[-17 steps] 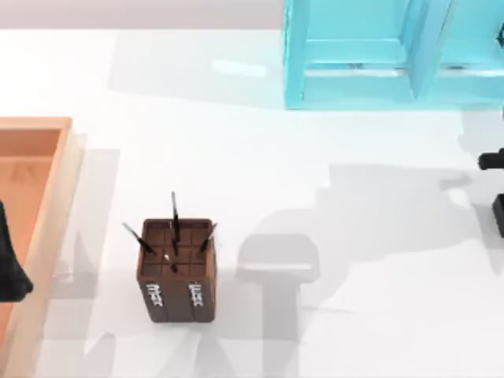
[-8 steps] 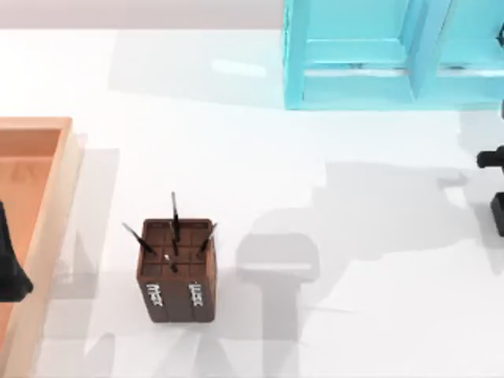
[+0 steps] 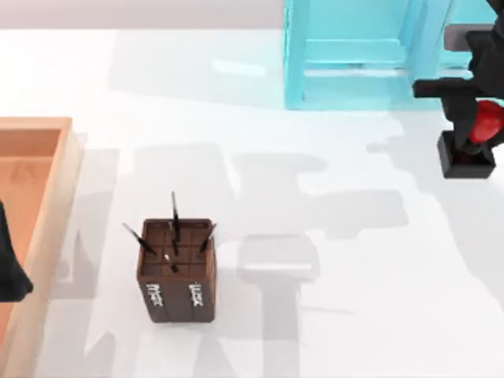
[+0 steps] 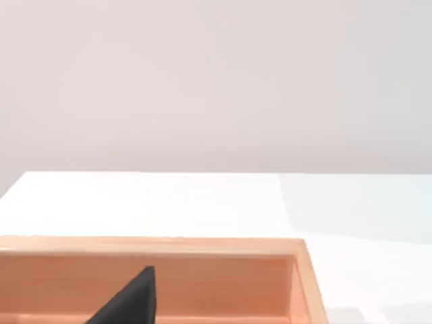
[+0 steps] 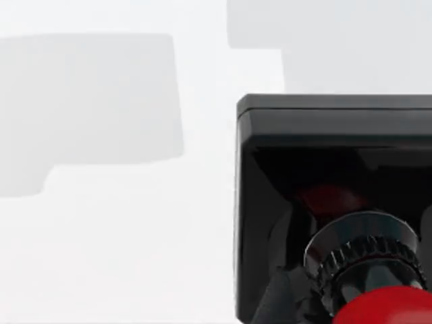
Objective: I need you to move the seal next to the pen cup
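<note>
My right claw point(image 3: 477, 130) is at the far right side of the white table point(image 3: 260, 157), well away from the pen cup point(image 3: 176, 272) and farther back than it. The claw sits over the seal point(image 3: 470, 146), and its dark parts are on both sides of the seal's shiny red knob. The claw is squeezing the knob. The seal's black square base is just below the knob, close to the front of the light blue shelf point(image 3: 354, 55) that stands at the back of the table. From the right wrist, I see the seal point(image 5: 337, 223) very close, with its black base, a ridged dark collar and the red knob over the white table. The pen cup is a brown box with thin black pens poking up and white letters on its front. To the left of the pen cup is an orange wooden tray point(image 3: 47, 228). My left claw point(image 3: 9, 264) hangs over that tray, and I cannot tell how open it is.
</note>
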You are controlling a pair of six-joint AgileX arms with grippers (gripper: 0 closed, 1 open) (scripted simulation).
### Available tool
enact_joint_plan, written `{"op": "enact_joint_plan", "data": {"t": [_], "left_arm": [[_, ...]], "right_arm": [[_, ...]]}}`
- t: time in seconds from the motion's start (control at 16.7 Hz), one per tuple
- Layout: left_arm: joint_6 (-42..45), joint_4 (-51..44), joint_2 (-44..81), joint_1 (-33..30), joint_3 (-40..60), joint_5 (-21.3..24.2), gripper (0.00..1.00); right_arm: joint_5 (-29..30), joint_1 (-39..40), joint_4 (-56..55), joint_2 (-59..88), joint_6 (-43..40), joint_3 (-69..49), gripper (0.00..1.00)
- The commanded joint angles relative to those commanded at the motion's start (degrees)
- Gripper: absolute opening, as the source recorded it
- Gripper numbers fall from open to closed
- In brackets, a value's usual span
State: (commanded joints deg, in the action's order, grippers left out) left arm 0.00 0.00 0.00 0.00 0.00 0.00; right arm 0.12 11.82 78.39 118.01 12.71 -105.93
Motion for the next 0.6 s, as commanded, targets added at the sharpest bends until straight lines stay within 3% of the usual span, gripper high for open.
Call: {"op": "enact_joint_plan", "data": {"t": [0.24,0.6], "left_arm": [[0.0,0.0,0.0,0.0,0.0,0.0,1.00],[0.0,0.0,0.0,0.0,0.0,0.0,1.00]], "right_arm": [[0.0,6.0,9.4,0.2,6.1,-10.0,0.00],[0.0,6.9,10.6,0.0,7.3,-11.3,0.00]]}}
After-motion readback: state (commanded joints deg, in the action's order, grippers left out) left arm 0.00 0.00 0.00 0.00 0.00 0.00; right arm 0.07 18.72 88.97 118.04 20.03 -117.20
